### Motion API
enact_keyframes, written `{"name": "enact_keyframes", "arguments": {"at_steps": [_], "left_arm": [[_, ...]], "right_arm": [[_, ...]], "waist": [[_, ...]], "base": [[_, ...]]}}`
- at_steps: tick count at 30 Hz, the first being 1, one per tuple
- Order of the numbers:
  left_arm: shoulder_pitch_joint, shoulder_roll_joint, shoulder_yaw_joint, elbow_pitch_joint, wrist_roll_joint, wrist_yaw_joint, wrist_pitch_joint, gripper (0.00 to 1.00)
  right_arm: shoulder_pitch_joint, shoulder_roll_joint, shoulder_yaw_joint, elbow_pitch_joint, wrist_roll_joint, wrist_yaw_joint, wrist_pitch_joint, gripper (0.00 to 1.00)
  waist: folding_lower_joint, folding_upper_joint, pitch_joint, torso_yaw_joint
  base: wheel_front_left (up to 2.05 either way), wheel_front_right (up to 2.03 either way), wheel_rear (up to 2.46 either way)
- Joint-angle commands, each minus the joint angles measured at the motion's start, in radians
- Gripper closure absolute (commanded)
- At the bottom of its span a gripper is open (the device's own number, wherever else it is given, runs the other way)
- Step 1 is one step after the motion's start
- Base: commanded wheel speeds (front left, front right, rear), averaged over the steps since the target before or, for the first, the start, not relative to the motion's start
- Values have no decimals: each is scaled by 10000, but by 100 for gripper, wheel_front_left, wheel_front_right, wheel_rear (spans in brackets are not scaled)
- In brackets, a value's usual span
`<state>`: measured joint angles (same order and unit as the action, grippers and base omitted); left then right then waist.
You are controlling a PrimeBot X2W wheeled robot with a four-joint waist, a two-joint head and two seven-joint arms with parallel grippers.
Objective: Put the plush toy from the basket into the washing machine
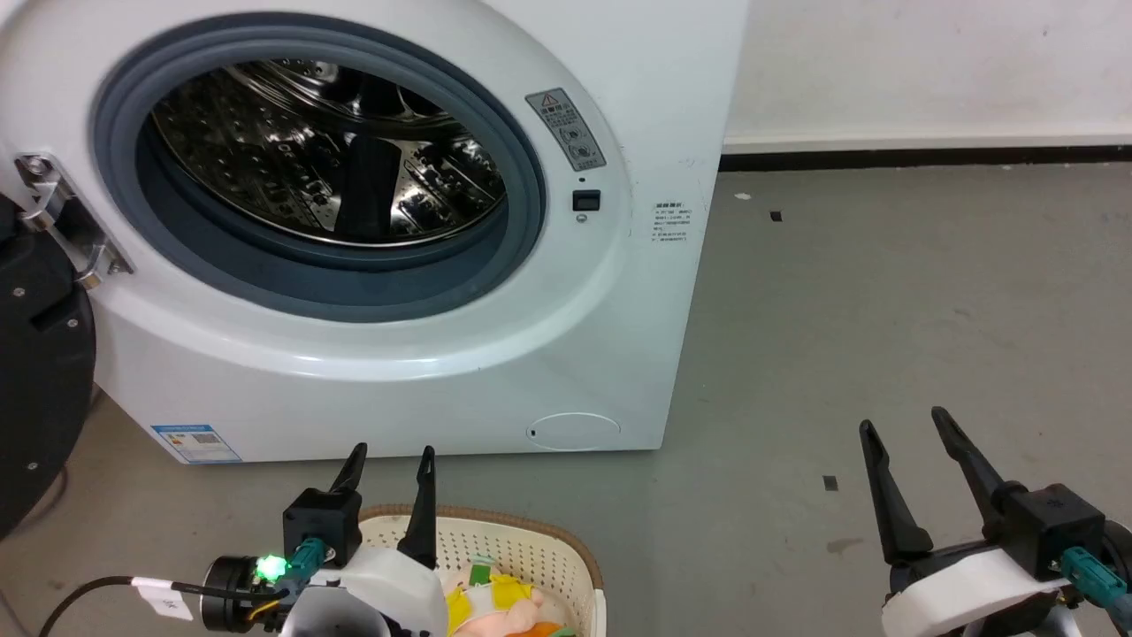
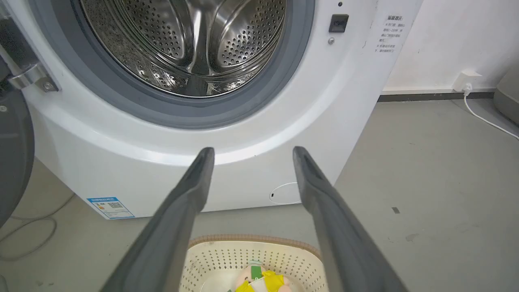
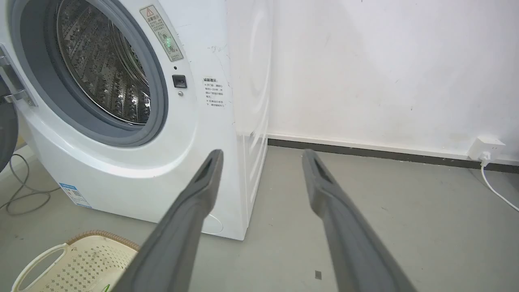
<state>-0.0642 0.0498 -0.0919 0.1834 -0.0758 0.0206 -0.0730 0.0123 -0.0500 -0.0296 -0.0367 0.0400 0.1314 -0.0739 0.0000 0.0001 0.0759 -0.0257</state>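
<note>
The plush toy (image 1: 500, 606), pink with yellow and green bits, lies inside the cream basket (image 1: 531, 540) on the floor at the bottom of the head view; the toy (image 2: 259, 280) and the basket (image 2: 227, 259) also show low in the left wrist view. My left gripper (image 1: 393, 460) hovers open above the basket's far-left rim, empty. The white washing machine (image 1: 424, 354) stands just beyond, its steel drum (image 1: 327, 150) exposed and its black door (image 1: 40, 372) swung out to the left. My right gripper (image 1: 902, 423) is open and empty over the floor at the lower right.
A cable lies on the floor left of the washing machine (image 3: 24, 190). A white wall socket (image 3: 484, 148) with a cord sits at the baseboard to the right. Grey floor (image 1: 884, 310) stretches right of the machine.
</note>
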Motion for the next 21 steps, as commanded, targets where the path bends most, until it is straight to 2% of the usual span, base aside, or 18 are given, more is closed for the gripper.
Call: {"name": "enact_keyframes", "arguments": {"at_steps": [1, 12, 21], "left_arm": [[-191, 13, -75, 150, -98, 57, -118, 0], [-703, 74, -210, 1041, -336, 13, -347, 0], [-1261, 130, -402, 2352, -605, -67, -556, 0]], "right_arm": [[-121, -1, -30, -85, 136, -2, -117, 0], [-322, -1, -68, -294, 325, -3, -346, 0], [-519, -1, -113, -491, 490, -4, -554, 0]], "waist": [[0, -1, 87, -45], [0, -1, 717, -280], [0, -1, 1352, -521]], "base": [[0, 0, 0], [0, 0, 0], [0, 0, 0]]}}
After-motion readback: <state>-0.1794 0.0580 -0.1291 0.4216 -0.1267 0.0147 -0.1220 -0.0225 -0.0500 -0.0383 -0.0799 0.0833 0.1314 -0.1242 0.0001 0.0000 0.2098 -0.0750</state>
